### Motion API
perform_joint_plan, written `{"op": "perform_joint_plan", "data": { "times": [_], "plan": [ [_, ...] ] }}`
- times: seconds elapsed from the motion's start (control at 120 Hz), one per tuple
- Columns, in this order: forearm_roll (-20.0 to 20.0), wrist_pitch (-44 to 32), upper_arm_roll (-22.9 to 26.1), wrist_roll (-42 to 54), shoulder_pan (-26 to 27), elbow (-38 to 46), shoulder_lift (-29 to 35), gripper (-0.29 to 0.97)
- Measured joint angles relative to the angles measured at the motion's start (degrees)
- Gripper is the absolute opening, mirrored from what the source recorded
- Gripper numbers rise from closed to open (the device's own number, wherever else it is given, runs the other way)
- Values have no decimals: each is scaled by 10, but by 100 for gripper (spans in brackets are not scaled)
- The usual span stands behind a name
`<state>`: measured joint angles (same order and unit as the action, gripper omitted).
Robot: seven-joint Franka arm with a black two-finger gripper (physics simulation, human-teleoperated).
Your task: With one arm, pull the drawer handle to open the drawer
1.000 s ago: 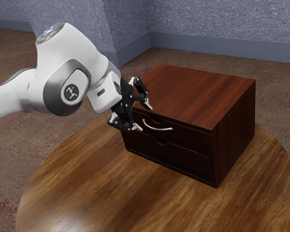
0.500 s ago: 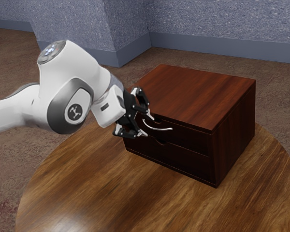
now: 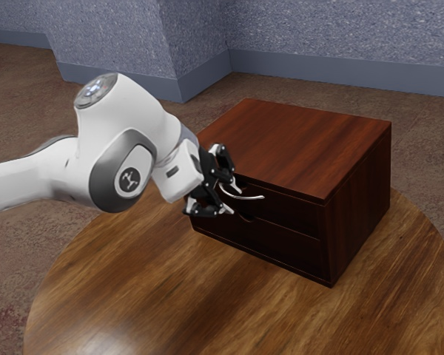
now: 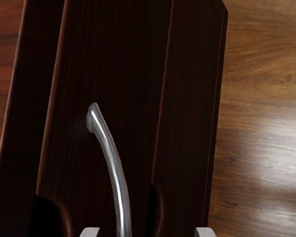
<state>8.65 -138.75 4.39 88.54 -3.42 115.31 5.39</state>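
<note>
The gripper [image 3: 225, 194] is held wide, its black fingers [image 3: 217, 210] set on either side of the silver handle [image 3: 246, 195] without closing on it. In the wrist view the handle [image 4: 113, 168] is seen between the two fingertips [image 4: 91, 231]. It is fixed to the upper drawer [image 3: 285, 205], which sits flush in the dark wood cabinet [image 3: 303, 140]; its contents cannot be seen. The cabinet is set on a round wooden table [image 3: 207, 303]. A small white emblem [image 3: 130, 180] is borne on the arm's grey joint.

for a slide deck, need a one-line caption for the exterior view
Open end effector straddling the silver handle of the closed top drawer of a wooden cabinet on a round table
</note>
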Motion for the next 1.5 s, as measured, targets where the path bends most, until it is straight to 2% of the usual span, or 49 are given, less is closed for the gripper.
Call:
{"op": "perform_joint_plan", "data": {
  "times": [0.25,0.508,1.033,1.5],
  "plan": [
    [1,-7,0,-3,0,4,6,6],
    [1,-11,2,-5,0,28,26,2],
    [1,3,3,-7,1,130,137,-1],
    [1,26,2,-8,1,187,201,-2]
  ]
}}
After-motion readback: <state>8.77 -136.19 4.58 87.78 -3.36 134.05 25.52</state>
